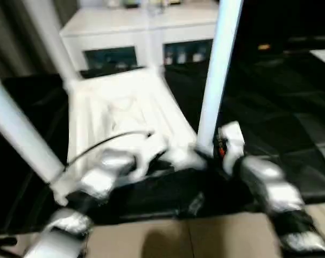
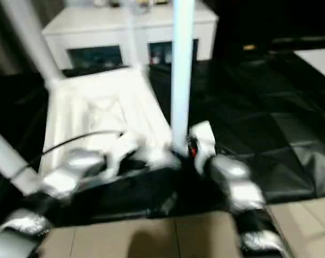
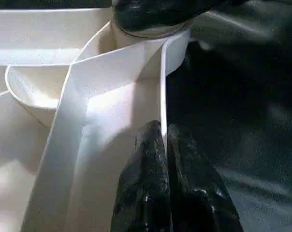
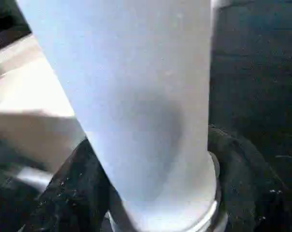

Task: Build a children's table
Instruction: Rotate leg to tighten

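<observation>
The tabletop is lying underside-up on the black floor, with legs standing in its corners; the left jaws are pinching its rim wall, fingers pressed together. The right jaws are standing part-open around the near right leg, at its base.

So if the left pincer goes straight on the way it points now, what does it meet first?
Probably the tabletop's corner rib just ahead of the shut left pincer; beyond it sits the leg's base, though depth is unclear.
</observation>
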